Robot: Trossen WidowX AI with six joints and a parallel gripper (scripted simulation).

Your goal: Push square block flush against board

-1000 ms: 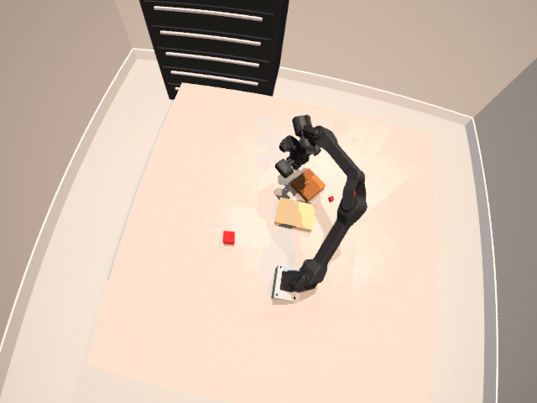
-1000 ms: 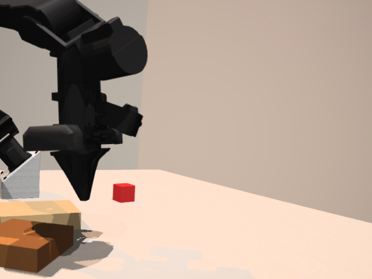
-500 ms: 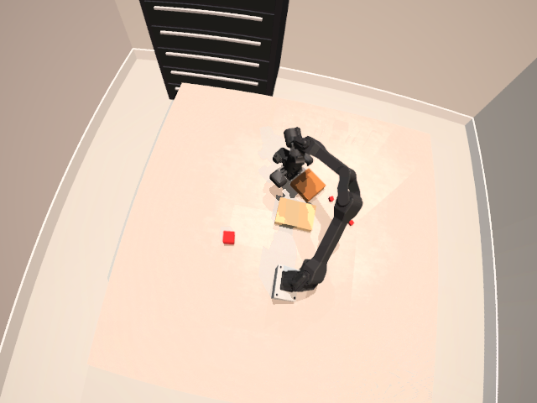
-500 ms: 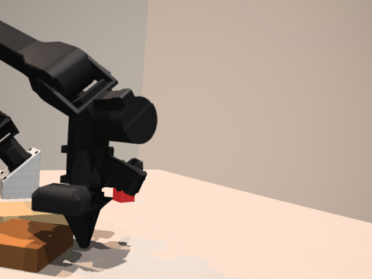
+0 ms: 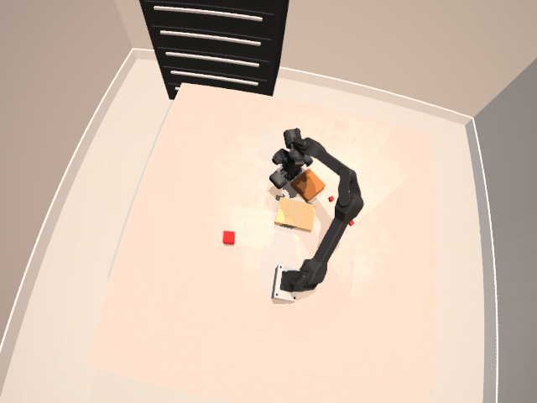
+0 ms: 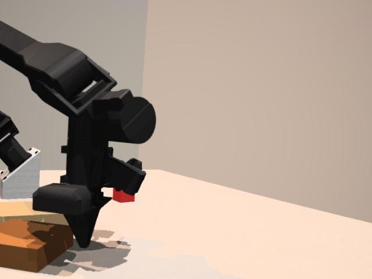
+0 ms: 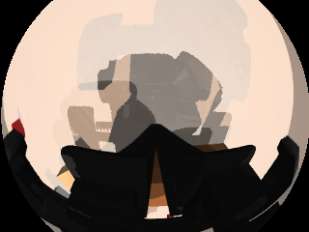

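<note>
The orange-brown square block (image 5: pixel 309 185) (image 6: pixel 18 255) (image 7: pixel 156 186) lies flat, turned at an angle to the board. The pale yellow rectangular board (image 5: pixel 295 214) (image 6: pixel 14 208) (image 7: pixel 67 179) lies flat on the base side of it. The block's near corner is close to the board's far edge; no whole side of the block is against the board. My gripper (image 5: pixel 294 176) (image 6: pixel 84 246) (image 7: pixel 155 129) is shut and empty. It points down, its tips low, close to the table, beside the block's upper-left side in the top view. Whether they touch the block is not clear.
A red cube (image 5: pixel 228 238) (image 6: pixel 123 196) (image 7: pixel 18 129) stands left of the board. Two small red pieces (image 5: pixel 331 198) (image 5: pixel 351 222) lie right of the block, near the forearm. The arm's grey base (image 5: pixel 275 287) (image 6: pixel 25 183) stands in front of the board. A black cabinet (image 5: pixel 225 52) is beyond the table.
</note>
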